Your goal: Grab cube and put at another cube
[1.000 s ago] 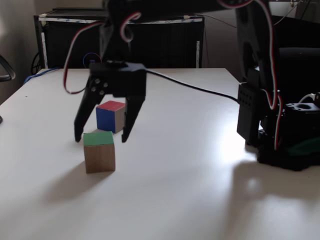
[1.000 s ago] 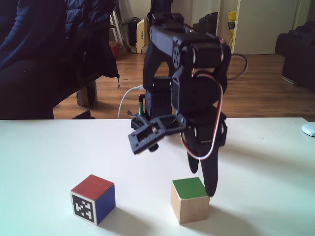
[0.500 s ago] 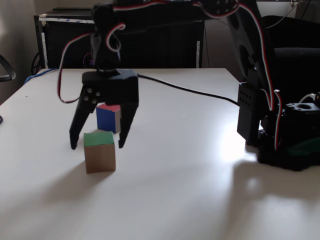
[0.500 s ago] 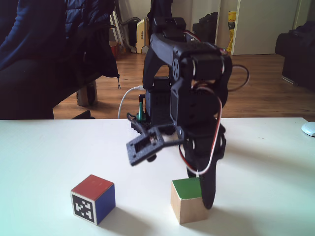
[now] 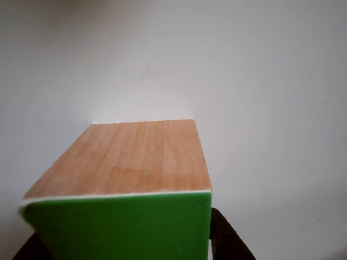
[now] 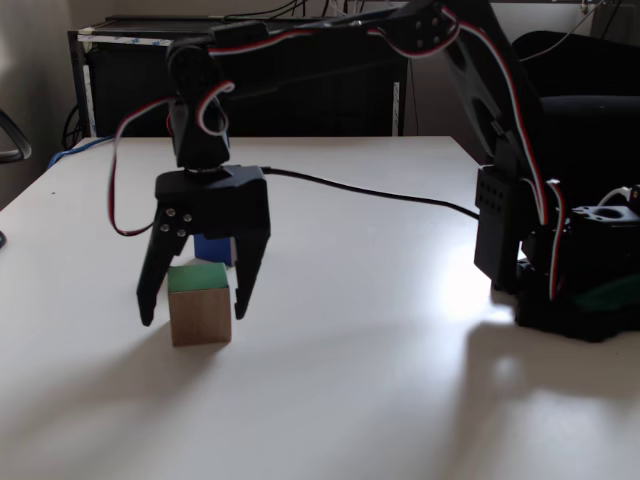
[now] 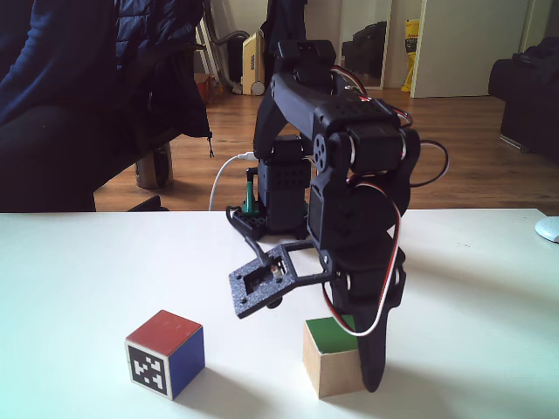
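Note:
The cube (image 6: 198, 305) is light wood with a green top and stands on the white table (image 6: 350, 400). My gripper (image 6: 192, 318) is open and lowered over it, one finger on each side, with gaps showing. In another fixed view the cube (image 7: 336, 367) has one finger (image 7: 371, 362) by its right side, and the wrist camera's mount is at its upper left. The other view has the cube (image 5: 130, 162) close up, green face at the bottom, with a dark fingertip (image 5: 227, 241) beside it. Another cube (image 7: 165, 353), red-topped with a blue side and a black-and-white marker, stands to its left, apart. In the first fixed view this cube (image 6: 212, 250) peeks out behind my gripper.
The arm's base (image 6: 570, 270) stands at the table's right side, and a black cable (image 6: 380, 190) runs across the table to the gripper. A dark cabinet (image 6: 300, 80) stands behind the far edge. A white object (image 7: 548, 229) lies at the right edge.
My gripper has come down and toward the wooden cube. Its open fingers were above and behind the cube before and now straddle it. Both cubes stay in place.

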`<state>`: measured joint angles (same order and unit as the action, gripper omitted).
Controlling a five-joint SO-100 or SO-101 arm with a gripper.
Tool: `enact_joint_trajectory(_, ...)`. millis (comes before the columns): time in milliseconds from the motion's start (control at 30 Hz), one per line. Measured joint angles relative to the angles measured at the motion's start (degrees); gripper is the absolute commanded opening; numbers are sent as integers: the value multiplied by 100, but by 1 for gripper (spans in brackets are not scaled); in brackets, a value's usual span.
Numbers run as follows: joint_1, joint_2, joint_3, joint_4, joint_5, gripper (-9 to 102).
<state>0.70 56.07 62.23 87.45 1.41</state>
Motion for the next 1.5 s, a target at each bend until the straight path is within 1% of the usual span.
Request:
enact_joint_trajectory(433, 141, -387, -352, 35, 0, 36)
enact_joint_trajectory(767, 229, -422, -431, 70, 9, 25)
enact_joint_trajectory(1133, 325, -422, -580, 105, 9, 19)
enact_joint_trajectory(1500, 642, -264, -1380, 993, 475, 19)
